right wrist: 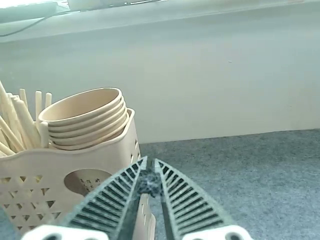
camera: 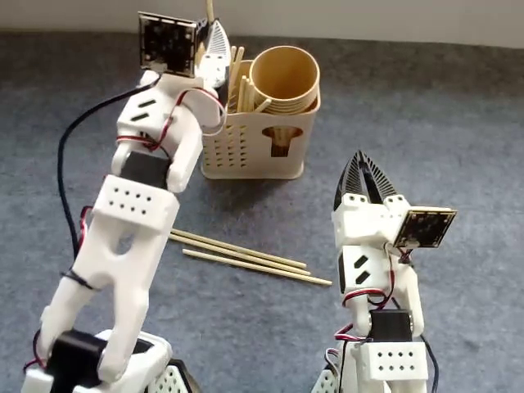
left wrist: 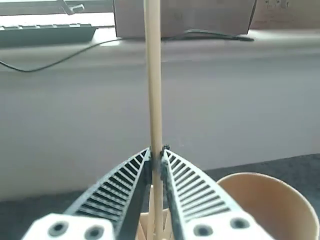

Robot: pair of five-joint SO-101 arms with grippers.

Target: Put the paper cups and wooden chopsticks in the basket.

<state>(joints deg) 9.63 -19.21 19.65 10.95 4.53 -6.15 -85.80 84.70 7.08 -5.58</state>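
Your left end effector point(left wrist: 156, 152) is clenched on one pale wooden chopstick point(left wrist: 152, 75), held upright above the chopstick side of the cream perforated plastic basket point(camera: 246, 155). More wooden chopsticks point(camera: 240, 78) already stand in that compartment. Beside them, in the basket's other compartment, sits a nested stack of tan paper cups point(camera: 282, 75). A few loose wooden chopsticks point(camera: 246, 255) lie flat on the grey felt-covered tabletop point(camera: 458, 123), between your two arms and in front of the basket. Your right end effector point(camera: 359, 157) is pressed closed with nothing in it. It points toward the basket's near right corner, apart from it.
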